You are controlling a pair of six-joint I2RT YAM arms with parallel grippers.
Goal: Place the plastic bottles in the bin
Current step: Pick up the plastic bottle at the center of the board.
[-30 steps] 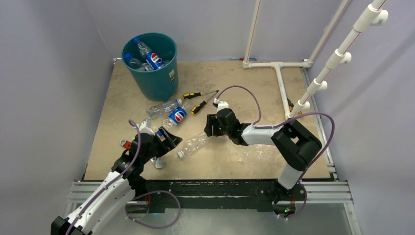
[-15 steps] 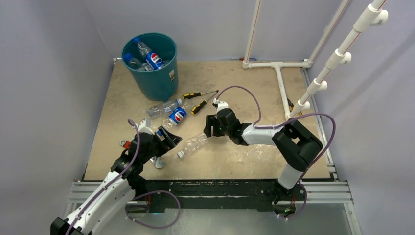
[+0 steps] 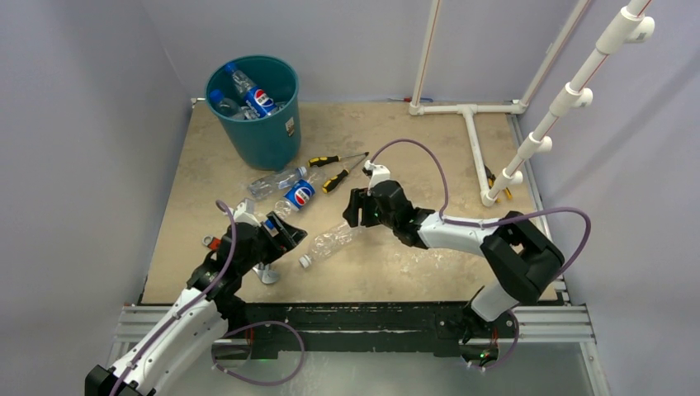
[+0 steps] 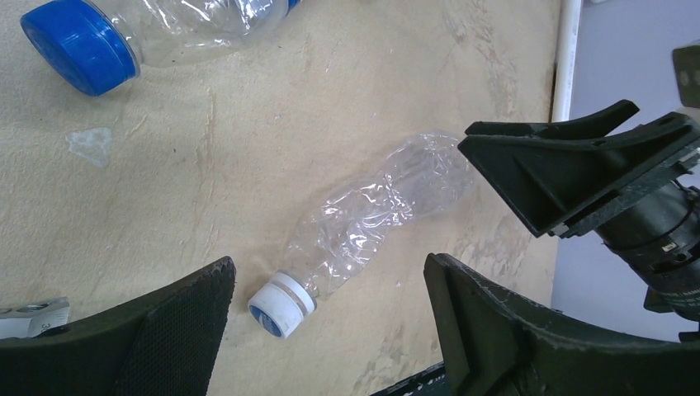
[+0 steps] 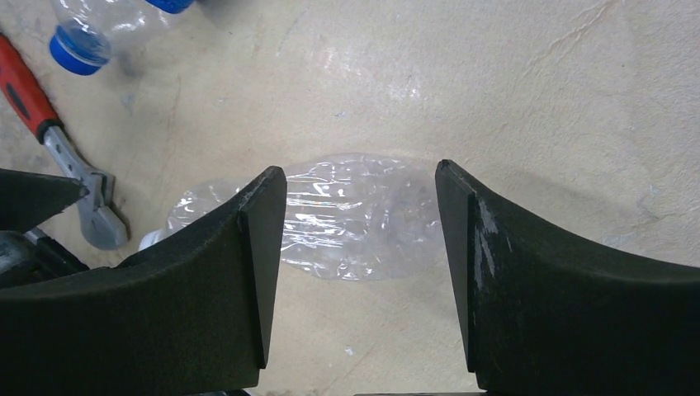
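A crumpled clear bottle [image 3: 328, 243] with a white cap lies on the tan table between my two grippers. My left gripper [image 3: 286, 237] is open and empty, with the bottle's cap end [image 4: 281, 307] between its fingers [image 4: 328, 276]. My right gripper [image 3: 353, 216] is open over the bottle's base end [image 5: 355, 231], one jaw on each side [image 5: 361, 190], not closed on it. A Pepsi-labelled bottle [image 3: 299, 195] and a clear bottle [image 3: 275, 182] lie near the teal bin [image 3: 264, 140]. The bin holds several bottles [image 3: 250, 96].
Two yellow-and-black screwdrivers [image 3: 338, 169] lie just right of the loose bottles. A red-handled wrench [image 5: 49, 132] lies by the left arm, its head [image 3: 266, 274] showing. White pipes [image 3: 472, 136] run along the back right. A blue-capped bottle [image 4: 80, 45] lies beyond the left gripper.
The right arm's elbow has swung right and lower, with its gripper still over the crumpled bottle's base end. The left arm and the bottles have not moved.
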